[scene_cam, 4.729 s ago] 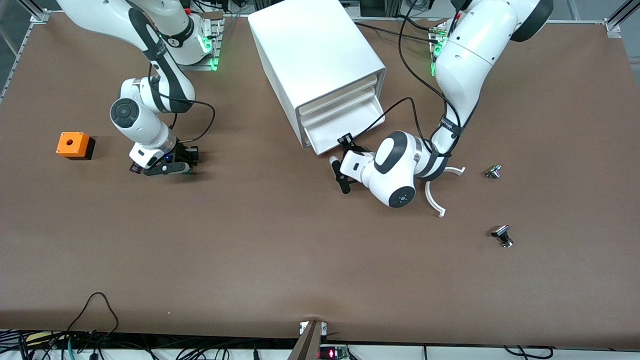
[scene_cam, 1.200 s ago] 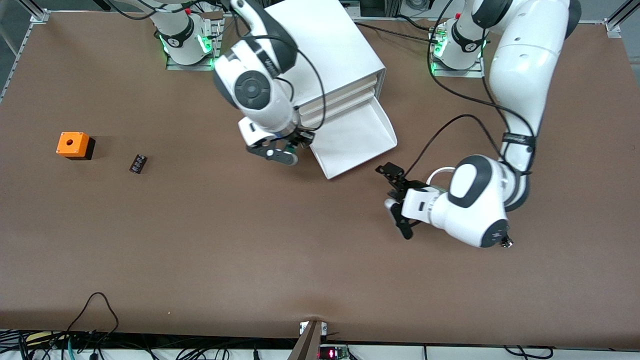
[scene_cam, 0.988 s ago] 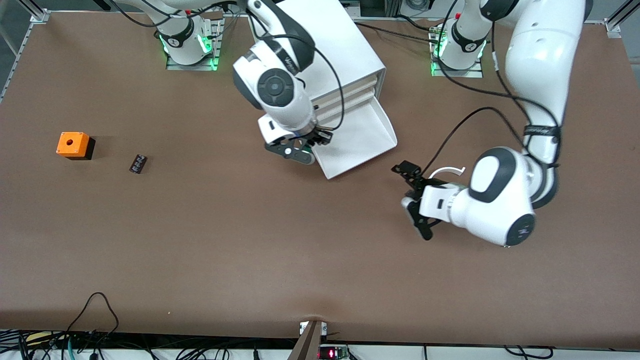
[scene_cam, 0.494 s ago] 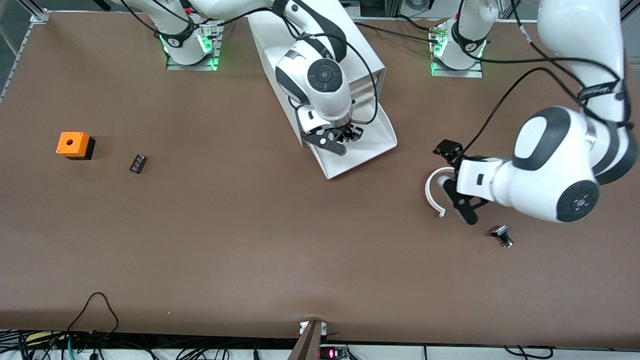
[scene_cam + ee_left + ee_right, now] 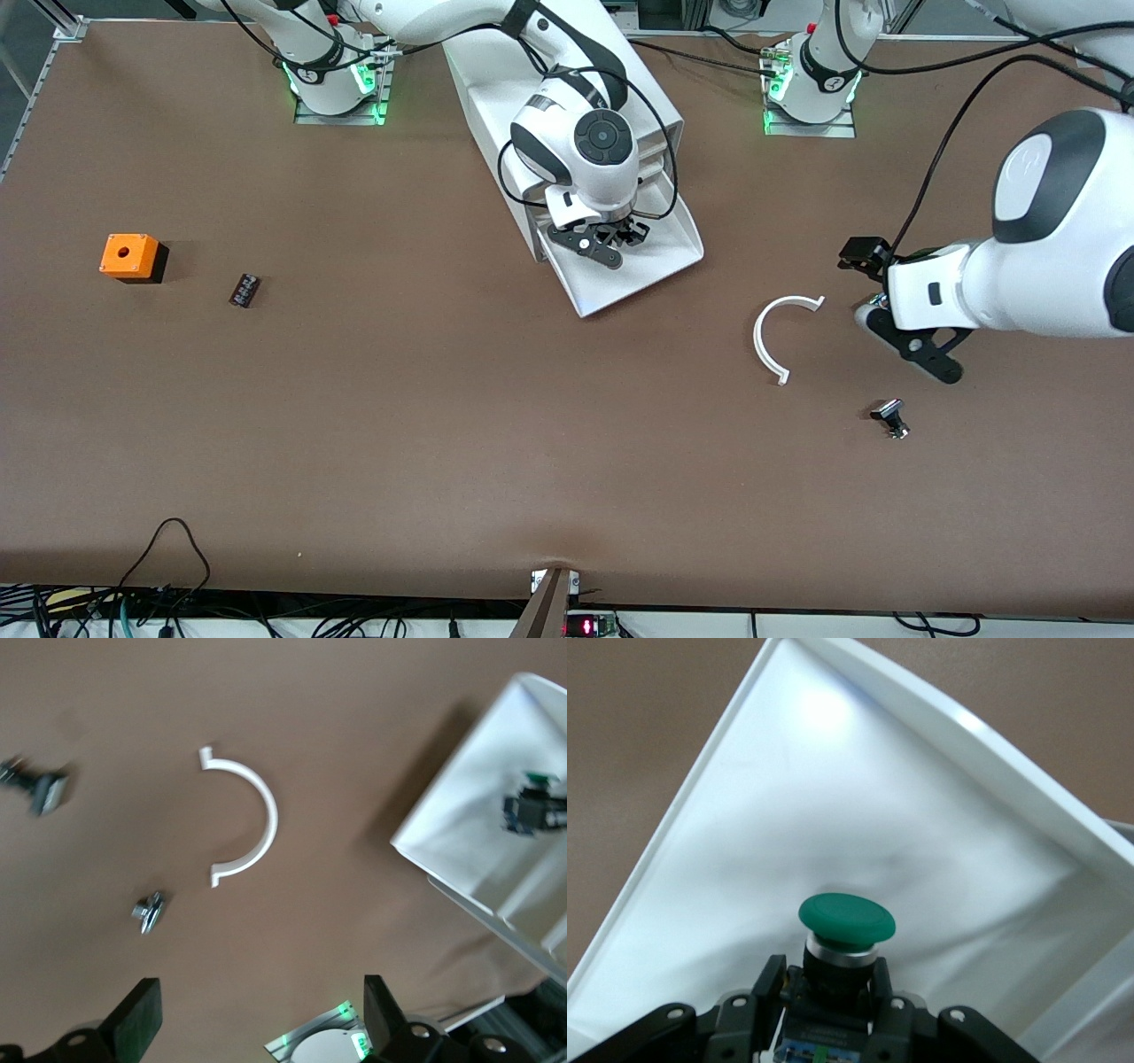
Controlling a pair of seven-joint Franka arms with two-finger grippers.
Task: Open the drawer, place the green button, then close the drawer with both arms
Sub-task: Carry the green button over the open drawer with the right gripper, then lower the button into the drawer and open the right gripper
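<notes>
From the front camera, the bottom drawer [image 5: 647, 261] of the white cabinet [image 5: 540, 80] is pulled well out, and the right tool [image 5: 611, 241] hangs right over its tray. The left tool [image 5: 890, 306] is up over the table [image 5: 443, 425] toward the left arm's end, well apart from the cabinet, with a white curved piece [image 5: 769, 341] and a small metal part [image 5: 890, 418] lying on the table close by. An orange cube [image 5: 131, 257] sits toward the right arm's end of the table from the cabinet.

Over to the left wrist camera: its own fingers [image 5: 133, 1028] stand spread wide with nothing between them. That arm is moving.

Now the right wrist camera: the fingers [image 5: 766, 988] are opening around the black body of the button [image 5: 846, 926], green cap up, just above the drawer floor [image 5: 833, 815].

So this looks like the placing step, nearly done. Next, I'd judge, the right tool must finish letting go, lift clear of the drawer walls, and then the drawer front needs a push shut.
</notes>
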